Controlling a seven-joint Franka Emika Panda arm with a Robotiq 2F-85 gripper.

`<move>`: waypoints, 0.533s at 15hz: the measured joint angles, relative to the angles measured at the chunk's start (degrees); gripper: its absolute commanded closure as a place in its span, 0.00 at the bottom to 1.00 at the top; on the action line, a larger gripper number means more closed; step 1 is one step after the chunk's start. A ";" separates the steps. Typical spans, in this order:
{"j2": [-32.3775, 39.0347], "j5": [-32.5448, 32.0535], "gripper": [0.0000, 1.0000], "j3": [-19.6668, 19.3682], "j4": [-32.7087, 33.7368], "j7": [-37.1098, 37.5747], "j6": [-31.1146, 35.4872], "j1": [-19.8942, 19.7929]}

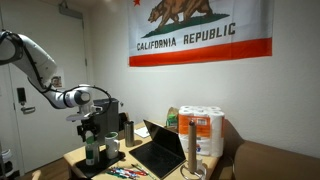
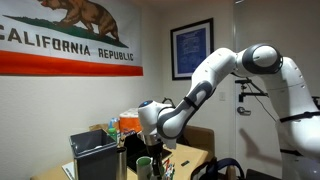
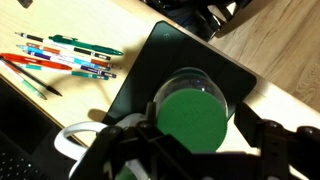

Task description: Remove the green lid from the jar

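**Two jaws, one green lid [image 3: 195, 115]**

The pincer [image 3: 197, 138] is spread wide, the lid lying between its jaws, atop the jar [image 3: 186, 78]. Centre first, close squarely on the rim, lift straight; the light jar may rise too.

The green lid [image 3: 195, 118] is a small, flat, round cap in plain matte green. In the wrist view it lies level, toward 5 o'clock from the picture's centre. It is seated on the jar [image 3: 186, 78], covering the whole mouth. The jar is a small see-through cylinder with a dark tint, its glass wall showing at the lid's 12 o'clock edge. It stands upright on a black mat [image 3: 160, 50], toward the mat's 6 o'clock part.
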 measured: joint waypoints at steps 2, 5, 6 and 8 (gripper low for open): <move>0.09 -0.01 0.60 -0.07 0.15 0.00 0.01 0.00; 0.17 -0.01 0.60 -0.14 0.35 0.00 0.02 0.00; 0.18 -0.01 0.60 -0.17 0.39 0.00 0.02 0.00; 0.18 -0.01 0.60 -0.31 0.56 0.00 0.02 0.00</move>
